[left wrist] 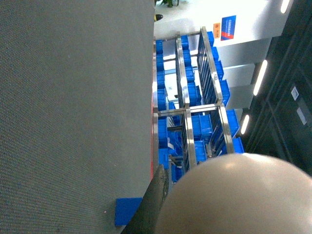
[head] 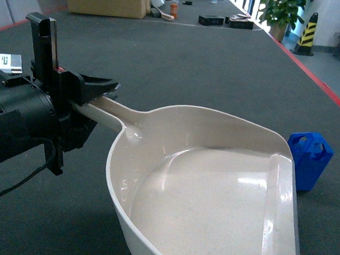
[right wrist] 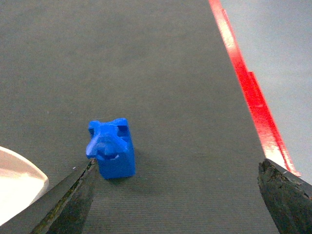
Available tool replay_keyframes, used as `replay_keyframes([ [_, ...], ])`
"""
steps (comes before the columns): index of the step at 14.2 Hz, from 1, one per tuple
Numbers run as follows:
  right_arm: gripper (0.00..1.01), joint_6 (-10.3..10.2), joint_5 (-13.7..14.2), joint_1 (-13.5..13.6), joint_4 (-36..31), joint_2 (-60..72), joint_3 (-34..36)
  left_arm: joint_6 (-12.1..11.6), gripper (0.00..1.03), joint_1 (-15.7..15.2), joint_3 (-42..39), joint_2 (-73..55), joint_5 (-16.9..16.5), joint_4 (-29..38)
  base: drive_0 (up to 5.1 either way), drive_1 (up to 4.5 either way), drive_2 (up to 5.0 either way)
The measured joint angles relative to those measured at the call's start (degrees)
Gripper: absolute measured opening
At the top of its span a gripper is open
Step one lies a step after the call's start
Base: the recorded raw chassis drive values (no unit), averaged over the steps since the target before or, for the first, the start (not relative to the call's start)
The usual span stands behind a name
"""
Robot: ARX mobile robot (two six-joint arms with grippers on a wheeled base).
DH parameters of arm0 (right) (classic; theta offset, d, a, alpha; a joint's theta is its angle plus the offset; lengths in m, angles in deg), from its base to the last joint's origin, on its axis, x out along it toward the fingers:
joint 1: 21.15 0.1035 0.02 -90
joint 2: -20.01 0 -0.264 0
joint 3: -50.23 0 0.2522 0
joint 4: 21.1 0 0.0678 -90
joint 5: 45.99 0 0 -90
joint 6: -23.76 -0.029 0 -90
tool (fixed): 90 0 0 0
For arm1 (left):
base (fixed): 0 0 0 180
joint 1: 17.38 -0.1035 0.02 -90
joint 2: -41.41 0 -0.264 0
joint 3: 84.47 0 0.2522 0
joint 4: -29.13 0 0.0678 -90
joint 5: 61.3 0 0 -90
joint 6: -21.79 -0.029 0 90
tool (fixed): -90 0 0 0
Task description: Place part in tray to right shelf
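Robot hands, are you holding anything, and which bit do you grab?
The left gripper holds the cream tray by its long handle. The right gripper is open and holds nothing; the blue part stands free.

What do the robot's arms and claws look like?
The left arm is chunky and black, with a green light, a black cable hanging below and a white label. Its left gripper is black. The right gripper shows only two dark, scuffed, pointed fingertips.

The big cream plastic dustpan-shaped tray (head: pixel 211 206) runs off the head view's bottom edge, its front lip hiding the lower corner of the small bright-blue plastic part (head: pixel 309 159). In the left wrist view that tray (left wrist: pixel 239 195) is a blurred dome, cut off below.
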Motion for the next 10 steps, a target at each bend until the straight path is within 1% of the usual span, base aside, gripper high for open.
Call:
replay_keyframes([
  [1, 0.98, -0.46, -0.11, 0.68, 0.98, 3.87, -3.08, 0.0, 0.13, 0.0, 0.0, 0.0, -0.02, 0.0, 0.0, 0.0, 0.0],
  [2, 0.98, -2.91, -1.05, 2.21, 6.69, 13.97, -12.74, 0.0, 0.13, 0.0, 0.0, 0.0, -0.02, 0.0, 0.0, 0.0, 0.0],
  [5, 0.98, -4.52, -0.79, 4.81, 11.87, 23.63, -23.71, 0.0, 0.13, 0.0, 0.0, 0.0, -0.02, 0.0, 0.0, 0.0, 0.0],
  [6, 0.98, -4.81, -0.42, 5.22, 13.25, 25.99, -26.29, 0.0, 0.13, 0.0, 0.0, 0.0, -0.02, 0.0, 0.0, 0.0, 0.0],
  [8, 0.98, -6.64, -0.09, 5.68, 16.04, 30.62, -29.94, 0.0, 0.13, 0.0, -0.02, 0.0, 0.0, 0.0, 0.0, 0.0, 0.0],
  [10, 0.98, -7.65, 0.39, 6.62, 17.46, 33.83, -31.36, 0.0, 0.13, 0.0, -0.02, 0.0, -0.02, 0.0, 0.0, 0.0, 0.0],
])
